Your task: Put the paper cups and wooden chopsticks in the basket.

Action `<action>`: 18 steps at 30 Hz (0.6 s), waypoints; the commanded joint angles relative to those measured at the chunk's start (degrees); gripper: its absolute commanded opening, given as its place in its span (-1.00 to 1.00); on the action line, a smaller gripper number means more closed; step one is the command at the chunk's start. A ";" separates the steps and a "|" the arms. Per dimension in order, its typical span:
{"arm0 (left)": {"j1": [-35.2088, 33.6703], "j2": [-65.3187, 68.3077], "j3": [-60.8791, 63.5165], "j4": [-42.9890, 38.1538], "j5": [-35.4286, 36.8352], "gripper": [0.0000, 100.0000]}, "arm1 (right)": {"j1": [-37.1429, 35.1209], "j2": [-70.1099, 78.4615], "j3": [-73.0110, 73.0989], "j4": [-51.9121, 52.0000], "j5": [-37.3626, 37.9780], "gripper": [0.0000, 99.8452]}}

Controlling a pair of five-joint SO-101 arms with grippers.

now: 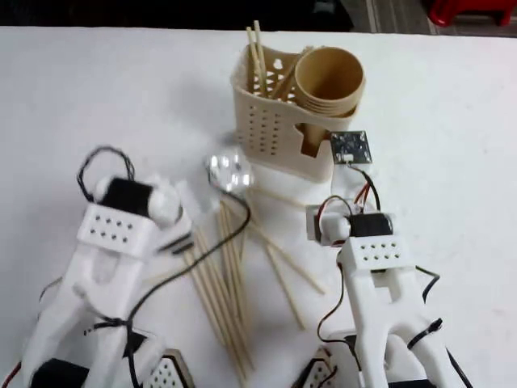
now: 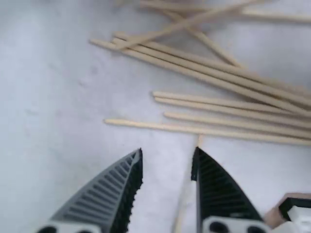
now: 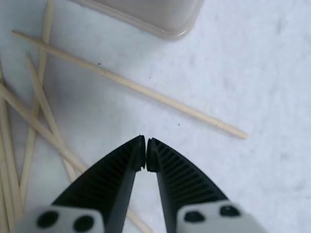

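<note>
Looking down, I see a white, faintly grainy table [image 1: 452, 162] with a cream plastic basket [image 1: 271, 133] standing toward its far side, rows of small holes punched in the basket's walls. A nested stack of tan paper cups [image 1: 329, 79] sits in one end of it (mouth up, tilted a little). A few wooden chopsticks [image 1: 258, 56] lean in the other end, poking above the rim.

Loose chopsticks [image 1: 220, 279], thin and pale, lie scattered on the table between my two white arms; most are roughly side by side and a few are crossed.

The left gripper [image 2: 167, 158] has dark, ribbed, pointed fingers. Its jaws stand moderately apart over the table, with one stick lying in the gap, close to one finger.

The right gripper [image 3: 146, 148] has its tips pressed together on nothing, over bare table. A single stick lies just beyond it, and the basket's corner is farther off.

Beyond the table's far edge the floor is dark, with a red object [image 1: 468, 10] at the corner.
</note>
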 commanded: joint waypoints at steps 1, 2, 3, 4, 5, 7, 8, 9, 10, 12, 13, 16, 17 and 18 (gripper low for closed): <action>-0.57 -3.03 11.78 -5.71 -1.05 -0.59 | 0.40 -1.01 -0.18 -1.01 0.18 -0.96; -0.57 -3.03 13.89 -7.30 -1.05 -0.59 | 0.40 -1.01 -0.18 -1.01 0.18 -0.96; -0.57 -3.03 16.09 -9.32 -1.05 -0.59 | 0.40 -1.01 -0.18 -1.01 0.18 -0.96; -0.48 -3.03 18.11 -11.25 -1.05 -0.59 | 0.40 -1.01 -0.18 -1.01 0.18 -0.96; -0.48 -3.03 19.87 -12.92 -1.05 -0.59 | 0.40 -1.01 -0.18 -1.01 0.18 -0.96; -0.48 -3.03 22.42 -15.30 -1.05 -0.59 | 0.40 -1.01 -0.18 -1.01 0.18 -0.96; -0.57 -3.03 23.38 -16.26 -1.05 -0.59 | 0.40 -1.01 -0.18 -1.01 0.18 -0.96; -0.57 -3.03 24.09 -16.97 -1.05 -0.59 | 0.40 -1.01 -0.18 -1.01 0.18 -0.96; -0.57 -3.03 24.70 -17.49 -1.05 -0.59 | 0.40 -1.01 -0.18 -1.01 0.18 -0.96; -0.57 -3.03 25.58 -18.37 -1.05 -0.59 | 0.40 -1.01 -0.18 -1.01 0.18 -0.96; -0.57 -3.03 25.93 -18.99 -1.05 -0.59 | 0.40 -1.01 -0.18 -1.01 0.18 -0.96; -0.57 -3.03 26.90 -20.66 -1.05 -0.59 | 0.48 -1.01 -0.18 -1.01 0.18 -0.96; -0.57 -3.03 27.16 -21.10 -1.05 -0.59 | 0.48 -1.01 -0.18 -1.01 0.18 -0.96; -0.57 -3.03 27.34 -21.27 -1.05 -0.59 | 0.48 -1.01 -0.18 -1.01 0.18 -0.96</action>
